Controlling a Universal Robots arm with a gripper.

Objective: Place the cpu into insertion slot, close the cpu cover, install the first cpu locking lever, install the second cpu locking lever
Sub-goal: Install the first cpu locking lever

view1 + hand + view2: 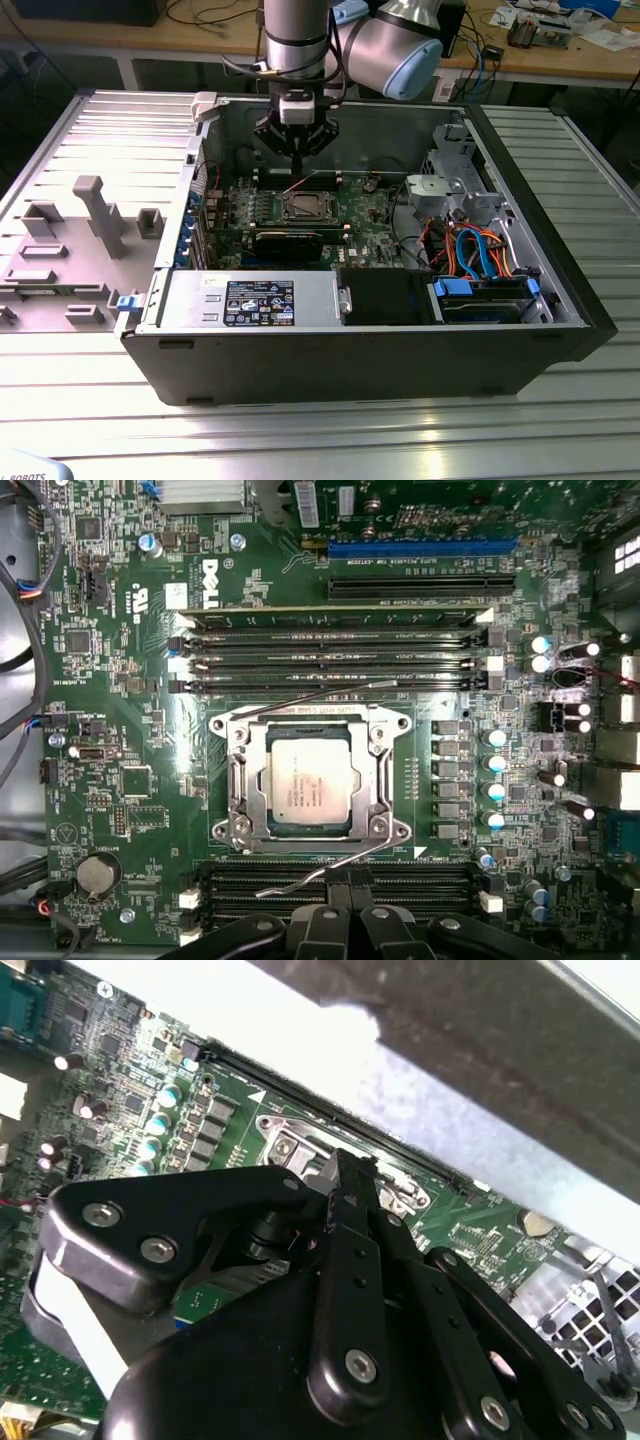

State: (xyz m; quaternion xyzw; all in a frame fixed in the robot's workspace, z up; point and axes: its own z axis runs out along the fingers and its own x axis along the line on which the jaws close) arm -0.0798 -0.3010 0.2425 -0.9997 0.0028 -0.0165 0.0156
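Your gripper (297, 160) is hanging above the socket (240, 830), fingers (345, 1260) pressed together, suited to pushing; the chip (310, 783) is sitting inside, under the cover (385, 775) (levers (310, 695) unlatched).

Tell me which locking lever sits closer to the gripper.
The lever between the cpu and the gripper; the other lever lies beyond the cpu, toward the blue slot.

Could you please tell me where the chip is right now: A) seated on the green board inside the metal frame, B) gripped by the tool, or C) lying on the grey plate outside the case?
A: in the first wrist view the chip lies flat within the metal frame on the green board.
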